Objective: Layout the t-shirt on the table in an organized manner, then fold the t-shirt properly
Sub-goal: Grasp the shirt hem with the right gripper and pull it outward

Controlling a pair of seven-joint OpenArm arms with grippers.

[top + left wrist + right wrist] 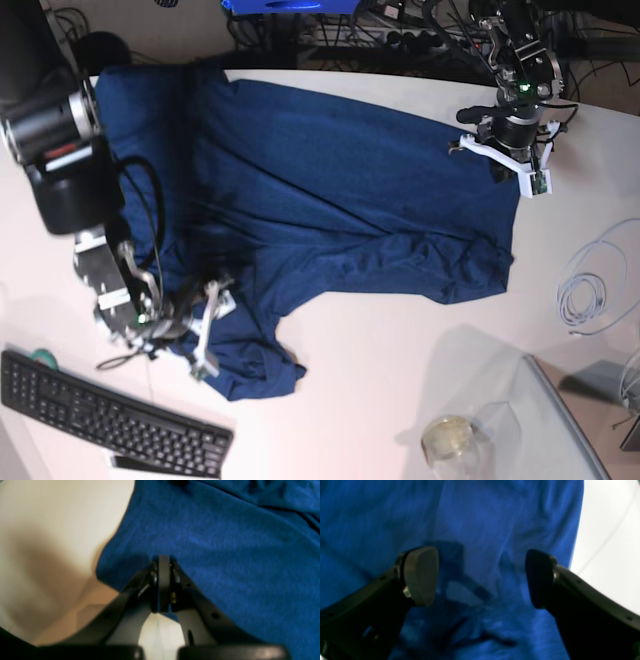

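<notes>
While it sprawls creased across the large smooth white table (pixel 400 340), the soft, limp navy knit t-shirt (pixel 330 200) should drag easily; grip hems. At two o'clock the left gripper (pixel 163 562) pinches its edge; at eight o'clock the right gripper (pixel 481 577) gapes empty.

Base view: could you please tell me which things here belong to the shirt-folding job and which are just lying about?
Belongs to the job:
- dark navy blue knit t-shirt
- large white smooth table
- left gripper
- right gripper

Just lying about:
- black keyboard
- coiled white cable
- grey translucent tray
</notes>
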